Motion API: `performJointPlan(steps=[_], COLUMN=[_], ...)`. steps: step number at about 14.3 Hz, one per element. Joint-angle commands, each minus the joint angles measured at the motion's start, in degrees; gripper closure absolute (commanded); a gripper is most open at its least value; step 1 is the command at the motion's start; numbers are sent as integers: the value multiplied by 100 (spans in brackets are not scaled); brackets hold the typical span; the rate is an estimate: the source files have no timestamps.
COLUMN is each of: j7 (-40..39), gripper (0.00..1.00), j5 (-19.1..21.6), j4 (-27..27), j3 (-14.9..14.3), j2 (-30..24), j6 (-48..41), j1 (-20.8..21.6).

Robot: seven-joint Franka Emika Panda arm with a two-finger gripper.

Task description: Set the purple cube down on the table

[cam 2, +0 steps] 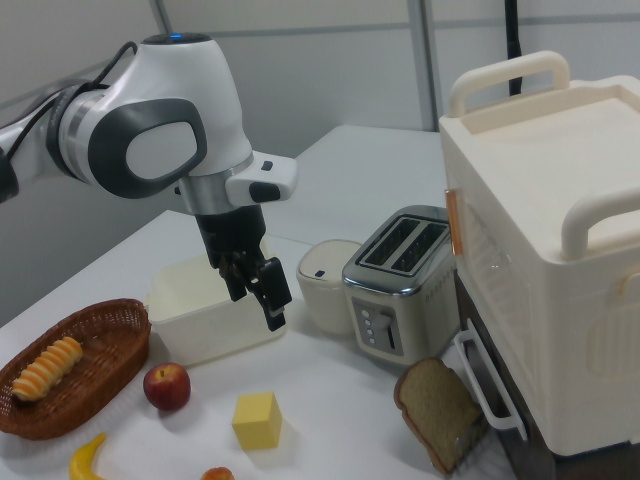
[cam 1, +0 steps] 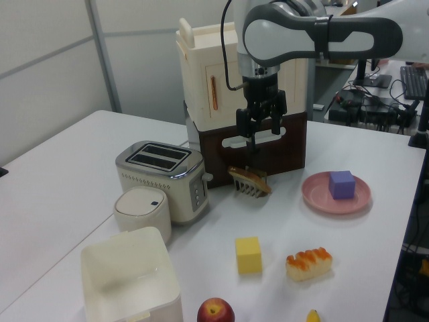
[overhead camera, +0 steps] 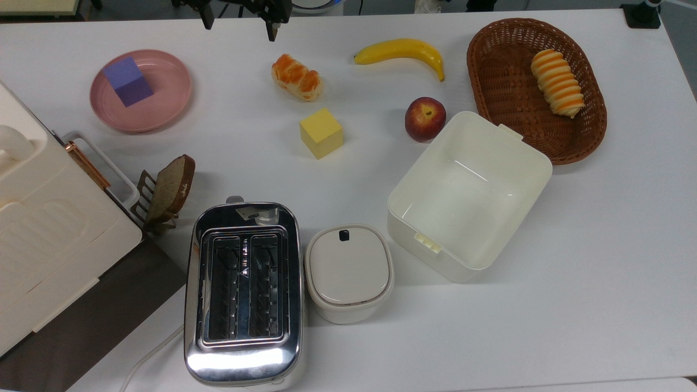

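Top view has the purple cube (overhead camera: 128, 81) sitting on the pink plate (overhead camera: 171, 100), off to the plate's left side, corner-on to the camera. That plate is on the table (overhead camera: 599, 261) near the top view's upper left. The gripper (overhead camera: 239, 19) is up at the top edge, well apart from the cube, fingers spread with nothing between them. Left view shows it hanging above the bread rack (cam 1: 249, 181), pointing straight down, with the cube (cam 1: 341, 184) off to the left view's right on its plate (cam 1: 315, 191). Yellow cube (overhead camera: 321, 133) sits mid-table, with a pastry (overhead camera: 297, 77) above it and an apple (overhead camera: 425, 118) to its right in the top view. Toaster (overhead camera: 243, 294) and a small lidded pot (overhead camera: 349, 272) are along the bottom, touching or nearly so
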Motion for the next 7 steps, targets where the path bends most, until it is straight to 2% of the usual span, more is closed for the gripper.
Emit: performJointPlan(steps=[1, 7], j7=[157, 148], gripper=[0, 0], j5=[-157, -157], j4=[-30, -30], j3=[9, -8], j2=[0, 0], j6=[9, 17], j1=[173, 191])
